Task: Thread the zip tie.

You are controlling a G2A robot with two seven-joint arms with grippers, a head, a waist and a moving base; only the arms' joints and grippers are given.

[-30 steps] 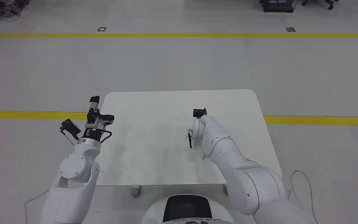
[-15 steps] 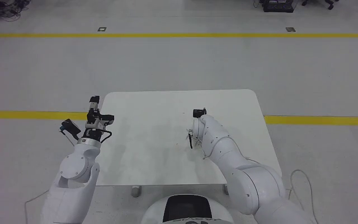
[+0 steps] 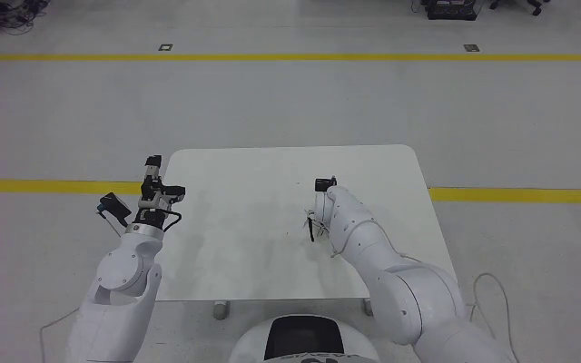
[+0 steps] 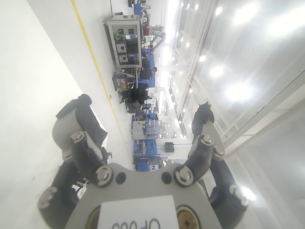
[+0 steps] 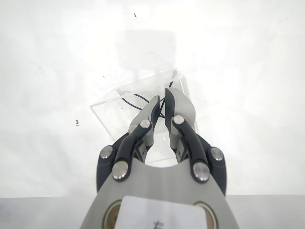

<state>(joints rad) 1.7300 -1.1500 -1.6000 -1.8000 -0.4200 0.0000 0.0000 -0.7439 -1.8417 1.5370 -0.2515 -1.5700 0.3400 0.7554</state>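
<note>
In the top view the left arm rises from the lower left corner, bent at the elbow. Its left tool (image 3: pixel 162 178) is at the left edge of the white table (image 3: pixel 245 227), left of the frame's centre, pointing toward the top of the frame. The right arm comes up from the lower right and folds over the table right of centre. Its wrist is turned down, so the right tool (image 3: pixel 310 227) points at the tabletop just below the middle of the frame.

In the left wrist view the left tool (image 4: pixel 143 103) sits in the lower half, tipped upward toward a hall and ceiling lights. Its two dark fingers (image 4: pixel 78 120) are spread wide apart with nothing between them. A yellow line (image 4: pixel 90 48) runs down the pale floor (image 4: pixel 28 55) at left.

In the right wrist view the right tool (image 5: pixel 162 92) reaches from the bottom centre up to mid-frame, pointing steeply down at the table (image 5: pixel 59 48). Its fingers are drawn close together. The thin black zip tie (image 5: pixel 162 106) shows in the narrow gap between the pads, not yet gripped. From there the tie curves left to a slot in the clear box (image 5: pixel 147 82), which stands on the table at the centre of the frame, directly under the fingertips.
</note>
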